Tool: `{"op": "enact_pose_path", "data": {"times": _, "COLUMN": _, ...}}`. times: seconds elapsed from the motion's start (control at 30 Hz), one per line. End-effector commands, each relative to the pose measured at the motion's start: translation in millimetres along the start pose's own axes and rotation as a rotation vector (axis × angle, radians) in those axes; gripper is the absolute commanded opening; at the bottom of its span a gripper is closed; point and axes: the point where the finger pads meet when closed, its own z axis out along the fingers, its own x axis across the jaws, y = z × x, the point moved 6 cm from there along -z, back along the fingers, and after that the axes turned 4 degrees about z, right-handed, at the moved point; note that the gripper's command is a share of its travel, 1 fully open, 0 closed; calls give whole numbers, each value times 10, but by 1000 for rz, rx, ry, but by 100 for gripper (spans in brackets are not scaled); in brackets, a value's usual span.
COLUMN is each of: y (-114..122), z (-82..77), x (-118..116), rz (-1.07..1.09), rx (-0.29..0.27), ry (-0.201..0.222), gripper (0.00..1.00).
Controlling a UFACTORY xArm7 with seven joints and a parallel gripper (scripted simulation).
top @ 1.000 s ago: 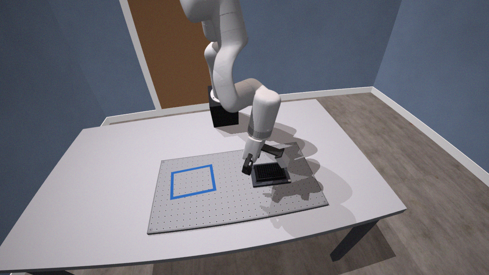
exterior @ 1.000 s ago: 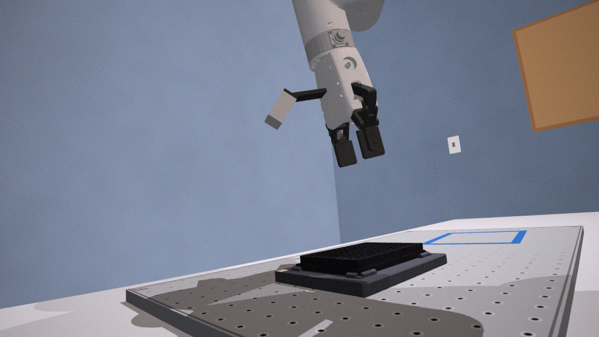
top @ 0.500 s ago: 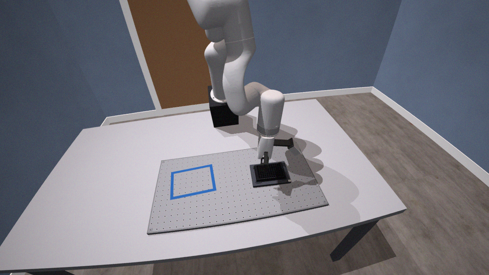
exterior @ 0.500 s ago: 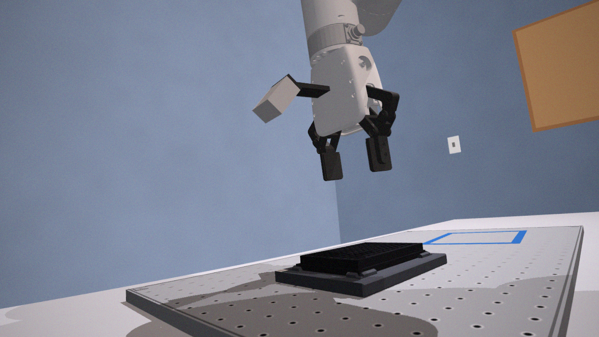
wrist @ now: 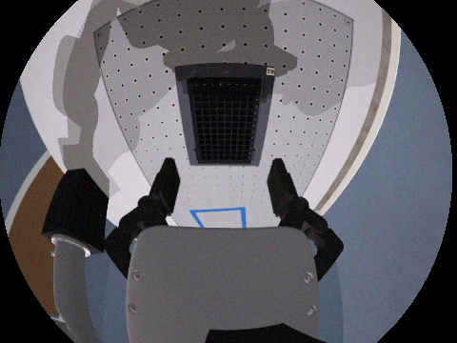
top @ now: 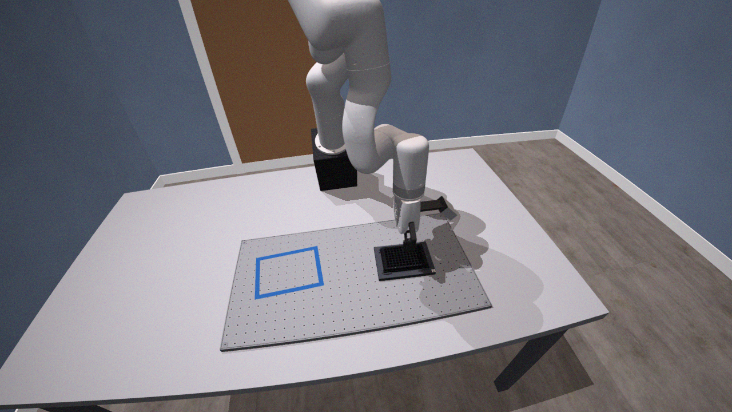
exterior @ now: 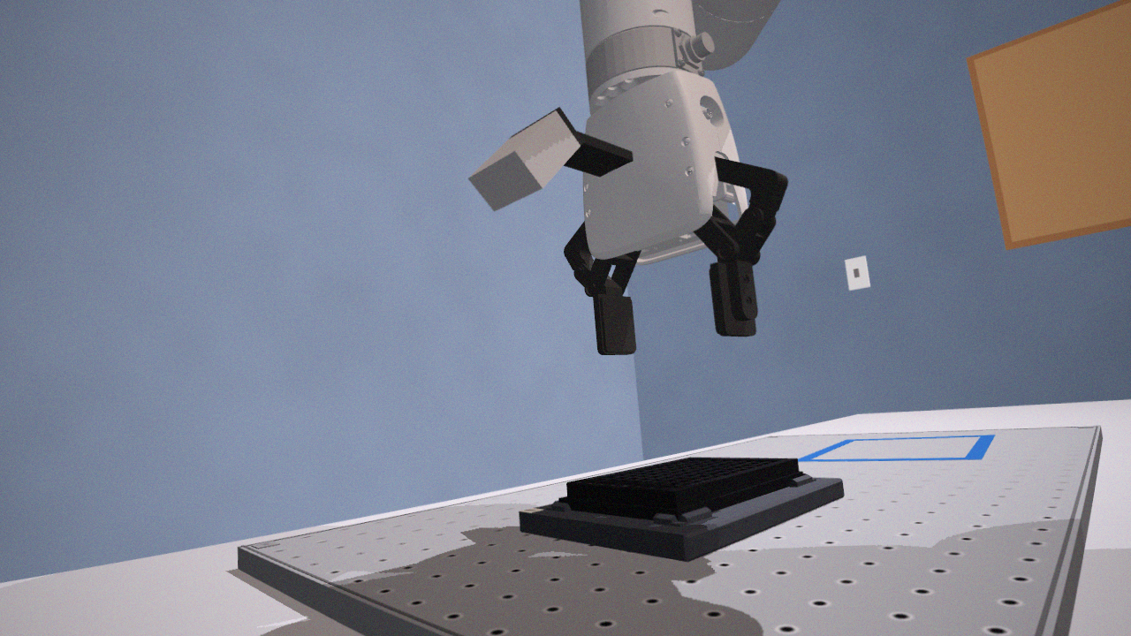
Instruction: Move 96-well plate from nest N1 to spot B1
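Hovering with released fingers, we hold the gripper [exterior: 671, 316] above the 96-well plate [exterior: 679, 480] in its nest [exterior: 759, 510], fingers straddling the plate's long axis.

The black 96-well plate [exterior: 679, 480] is seen flat and right way up, seated in the dark plate nest N1 [exterior: 759, 514]. The blue taped outline of bench spot B1 [top: 289, 271] is found well apart from the nest.
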Motion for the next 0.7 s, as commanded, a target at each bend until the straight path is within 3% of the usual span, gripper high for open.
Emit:
{"op": "enact_pose_path", "data": {"times": 0.0, "y": -5, "z": -6, "x": 10, "rz": 1, "rx": 2, "ry": 2, "gripper": 100}}
{"op": "enact_pose_path", "data": {"times": 0.23, "y": -5, "z": -6, "x": 10, "rz": 1, "rx": 2, "ry": 2, "gripper": 100}}
{"op": "enact_pose_path", "data": {"times": 0.67, "y": -5, "z": 211, "x": 10, "rz": 1, "rx": 2, "ry": 2, "gripper": 100}}
